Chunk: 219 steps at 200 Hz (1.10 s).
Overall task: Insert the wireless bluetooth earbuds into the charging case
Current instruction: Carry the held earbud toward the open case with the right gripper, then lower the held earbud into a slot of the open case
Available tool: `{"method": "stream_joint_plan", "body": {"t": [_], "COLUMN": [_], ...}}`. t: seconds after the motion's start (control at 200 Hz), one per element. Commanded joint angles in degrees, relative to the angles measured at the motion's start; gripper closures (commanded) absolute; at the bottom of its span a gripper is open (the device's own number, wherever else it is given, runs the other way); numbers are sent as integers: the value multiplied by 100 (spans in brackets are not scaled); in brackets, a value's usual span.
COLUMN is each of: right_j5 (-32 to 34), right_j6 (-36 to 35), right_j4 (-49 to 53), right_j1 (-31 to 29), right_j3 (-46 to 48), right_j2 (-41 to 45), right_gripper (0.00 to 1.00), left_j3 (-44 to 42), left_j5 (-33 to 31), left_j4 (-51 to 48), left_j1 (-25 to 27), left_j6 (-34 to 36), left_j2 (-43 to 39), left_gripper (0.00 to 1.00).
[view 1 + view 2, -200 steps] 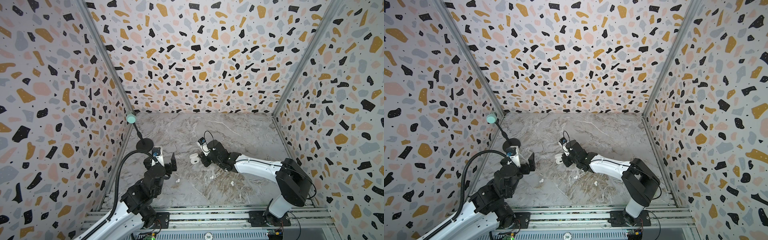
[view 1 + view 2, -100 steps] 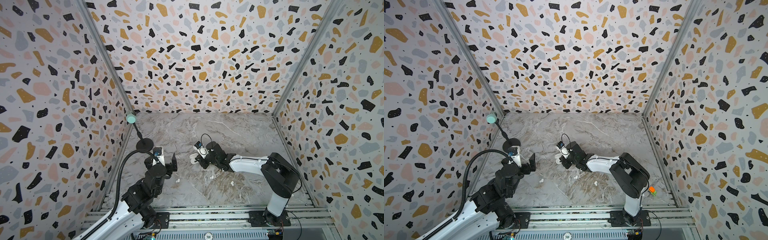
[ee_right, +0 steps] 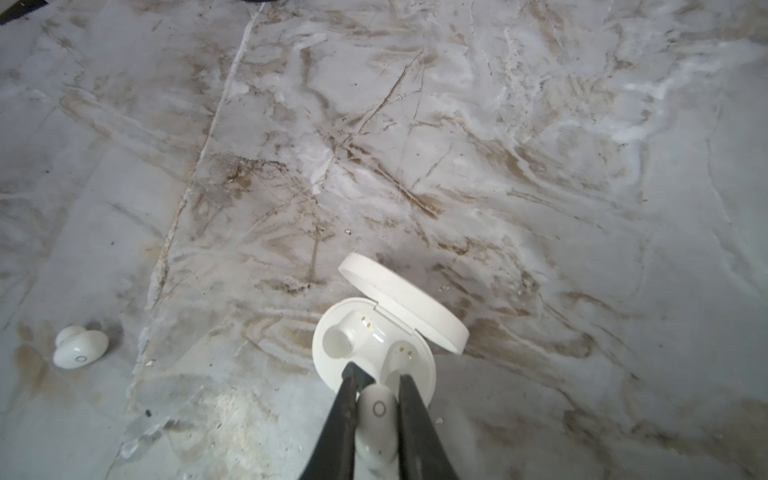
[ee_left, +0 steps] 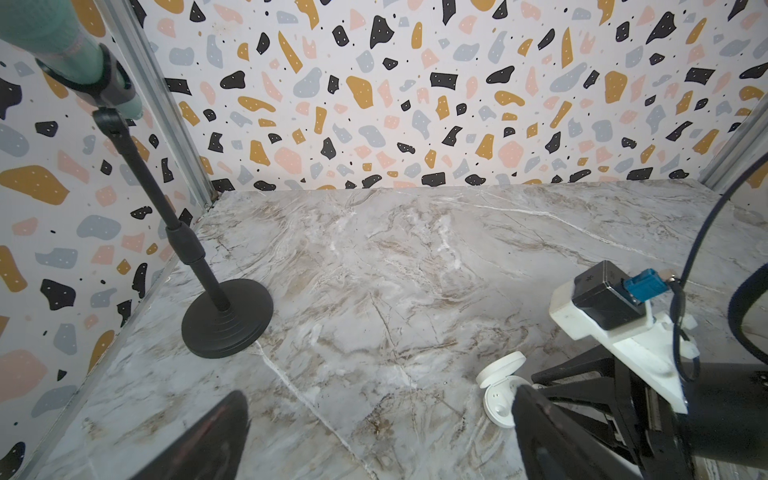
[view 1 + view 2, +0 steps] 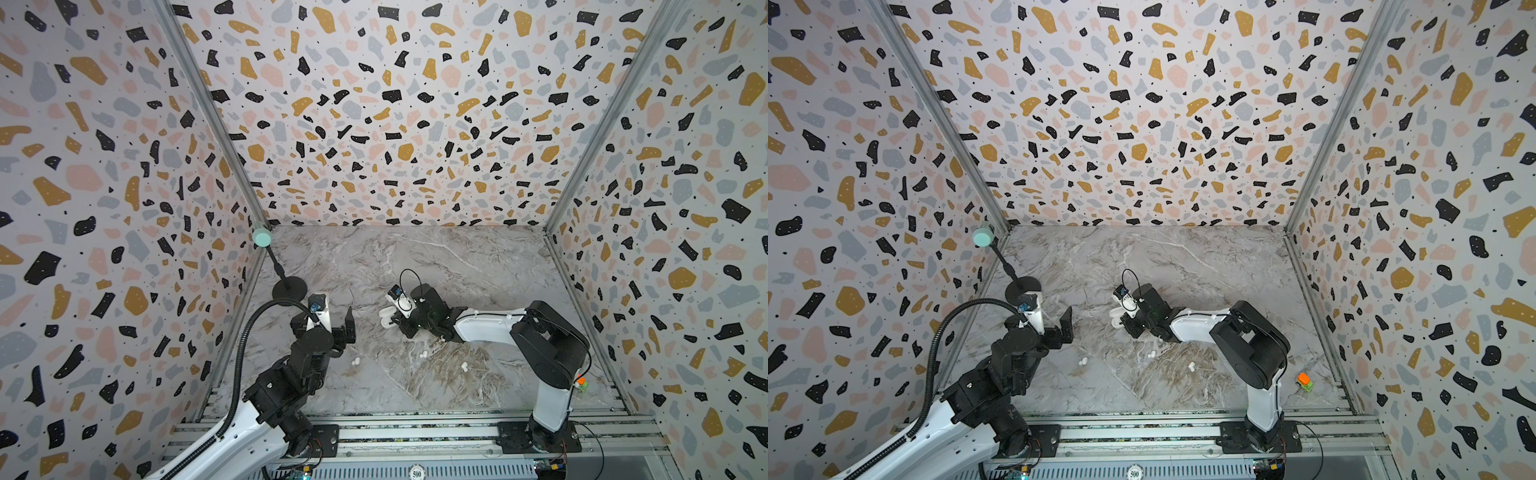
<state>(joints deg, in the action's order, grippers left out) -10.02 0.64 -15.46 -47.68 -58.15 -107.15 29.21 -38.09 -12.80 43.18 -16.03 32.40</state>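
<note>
Earbud point(image 3: 376, 411) (small white plastic bean) pinched in R gripper point(image 3: 376, 374) at rim of open white oval charging case point(image 3: 374, 328); L gripper point(image 4: 376, 409) spread wide, empty, apart from case.

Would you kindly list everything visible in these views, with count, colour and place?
earbuds: four, white; three loose on the table's front half, one held in the right gripper.
case: one, white, lid open, both sockets empty, mid-table.
mic stand: one, black with a teal head, near the back-left corner.
orange-and-green piece: one, by the table's right front edge; too small to identify.
table: one, grey-brown marble.
walls: three, terrazzo pattern, at left, back and right.
left gripper: black, open, empty, left of the case.
right gripper: black, shut on an earbud, at the case's near rim.
</note>
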Motion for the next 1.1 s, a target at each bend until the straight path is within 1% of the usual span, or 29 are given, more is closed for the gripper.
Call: {"method": "stream_joint_plan", "body": {"t": [0.0,0.606,1.091], "right_j5": [10,25,79], "right_j6": [-119,-205,-239], "right_j4": [-7,58,14], "right_j1": [18,13,22], "right_j3": [-257,-500,-461], "right_j2": [-63,-305,-415], "right_gripper": [100,100,100], "left_j3": [-30,-12,-12], "left_j5": [18,117,195], "left_j4": [220,228,234], "left_j1": [-31,-29,-29], "left_j6": [59,100,127], "left_j2": [23,166,233], "left_gripper": [0,0,0]}}
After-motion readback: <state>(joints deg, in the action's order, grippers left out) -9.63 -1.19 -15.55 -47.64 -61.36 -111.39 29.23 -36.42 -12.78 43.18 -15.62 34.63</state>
